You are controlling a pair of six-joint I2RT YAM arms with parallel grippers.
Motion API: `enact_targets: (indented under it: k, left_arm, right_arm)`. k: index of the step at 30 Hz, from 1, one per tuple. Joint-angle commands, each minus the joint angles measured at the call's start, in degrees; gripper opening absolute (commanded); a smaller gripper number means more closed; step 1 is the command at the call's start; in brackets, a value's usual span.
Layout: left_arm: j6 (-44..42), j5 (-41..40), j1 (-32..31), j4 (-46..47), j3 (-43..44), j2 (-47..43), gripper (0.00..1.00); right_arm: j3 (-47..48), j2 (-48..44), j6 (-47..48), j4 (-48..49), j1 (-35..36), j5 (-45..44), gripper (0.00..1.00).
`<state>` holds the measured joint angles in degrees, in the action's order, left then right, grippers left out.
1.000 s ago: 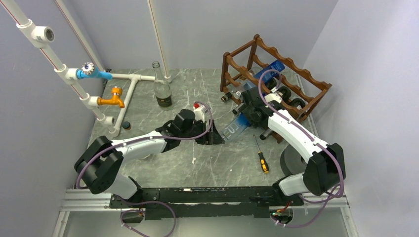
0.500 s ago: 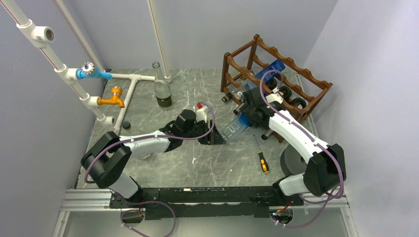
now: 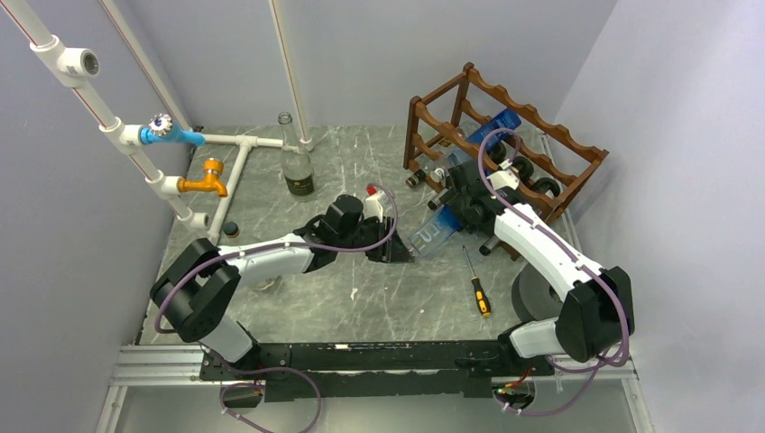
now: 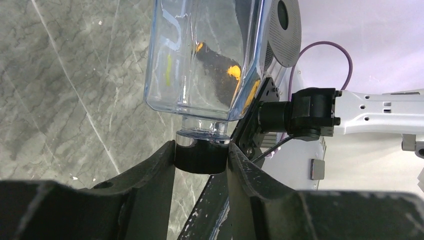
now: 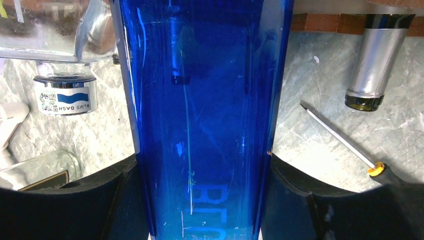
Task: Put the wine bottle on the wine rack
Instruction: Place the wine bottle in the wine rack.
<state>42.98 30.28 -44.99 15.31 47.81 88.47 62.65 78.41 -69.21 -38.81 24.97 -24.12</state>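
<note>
The left claw (image 4: 201,161) is clamped on the black cap (image 4: 201,159) of the wine bottle (image 4: 205,55), one finger pressed to each side of it (no gap shows on either side). Just past the fingers, the bottle's squared, pale blue shoulder fills the wrist view, and its far end is cut off by the top edge.

The right claw (image 5: 202,167) grips the same bottle farther up its body, with dark fingers (image 5: 120,190) flat against the blue glass on both sides.

From above, the bottle hangs tilted between the two claws. Its cap end sits low at the left claw, and the other end rises past the right claw toward the wine rack (image 3: 468,86). The right arm covers the far end of the bottle. I cannot tell whether the upper end touches a rail, or whether the blue shape in the rack belongs to this bottle.

Just beyond the right claw lie a silver-foiled bottle neck (image 5: 375,50) and a cap labelled BLUE DASH (image 5: 65,95). A screwdriver (image 5: 345,145) lies near that claw on the marble table (image 3: 361,298). Well beyond the left claw, a clear glass bottle (image 3: 296,162) stands upright beside white pipes (image 3: 244,142).
</note>
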Motion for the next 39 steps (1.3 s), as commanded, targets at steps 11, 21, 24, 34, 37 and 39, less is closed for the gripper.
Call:
enact_targets:
  k: [11,21,24,34,37,39]
  left_arm:
    - [-4.77,0.47,0.74,6.60,2.12,1.69,0.62]
    - [-7.38,4.15,0.75,8.96,-0.13,2.48,0.63]
    - [-8.07,6.44,0.78,9.35,-0.04,3.21,0.62]
    - [-8.65,7.91,0.63,9.41,0.22,3.89,0.43]
    - [-7.86,8.31,0.62,10.12,0.09,4.17,0.27]
    - [-7.51,7.02,0.69,9.14,0.15,3.96,0.09]
  right_arm:
    - [2.29,-2.98,4.82,5.46,-0.74,1.38,0.00]
    - [2.68,-2.67,2.13,5.64,-0.80,1.94,0.00]
    - [2.63,-2.93,1.25,6.35,-0.73,2.18,0.00]
    - [3.09,-2.32,-1.63,6.17,-0.75,1.46,0.00]
    - [2.89,-2.37,-1.60,6.54,-0.77,1.38,0.00]
    - [2.78,-2.38,-0.95,6.43,-0.72,1.36,0.01]
